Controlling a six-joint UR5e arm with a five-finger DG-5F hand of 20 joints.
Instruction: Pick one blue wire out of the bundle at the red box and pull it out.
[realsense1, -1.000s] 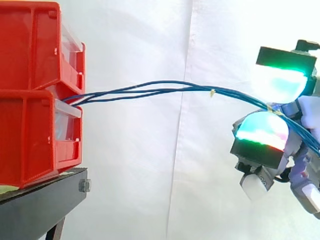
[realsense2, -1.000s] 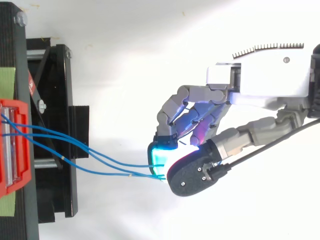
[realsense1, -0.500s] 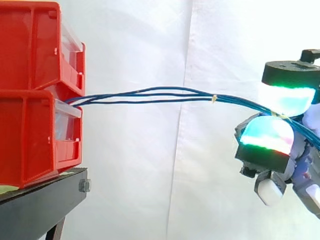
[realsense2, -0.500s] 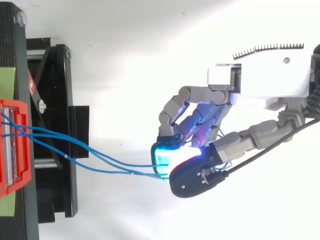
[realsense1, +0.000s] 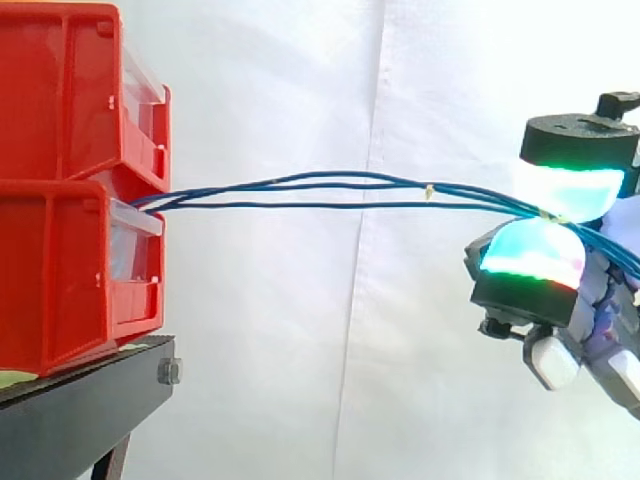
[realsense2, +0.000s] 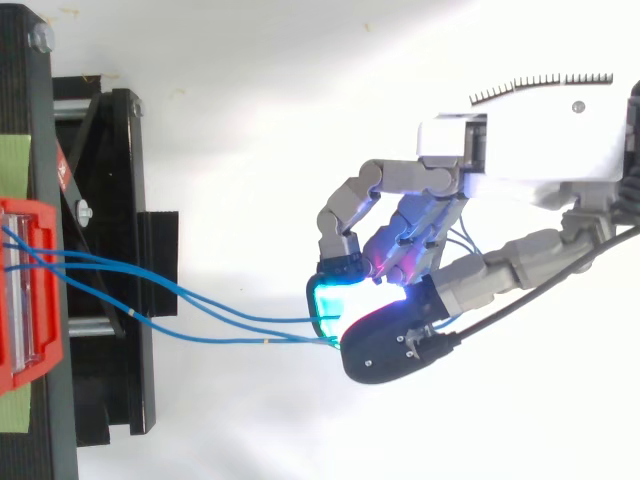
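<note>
Three thin blue wires (realsense1: 320, 190) come out of the gap between the two stacked red bins (realsense1: 70, 270) at the left and run almost level to the right. My hand (realsense1: 530, 290) is at the right edge, its glowing cyan-green pads pinched together on the wires where they meet. From above, the wires (realsense2: 200, 310) spread apart at the red bin (realsense2: 30, 290) and converge at the curled fingers (realsense2: 345, 215) and thumb. The wire ends run on behind the fingers, toward the palm.
The bins stand on a black stand (realsense1: 80, 400) whose frame (realsense2: 120, 250) reaches out toward my hand in the top view. A strip of green tape (realsense2: 15, 165) lies on the stand. A white curtain hangs behind.
My hand has drawn slightly away from the bins and risen a little. The wires still droop gently toward the hand, much as before.
</note>
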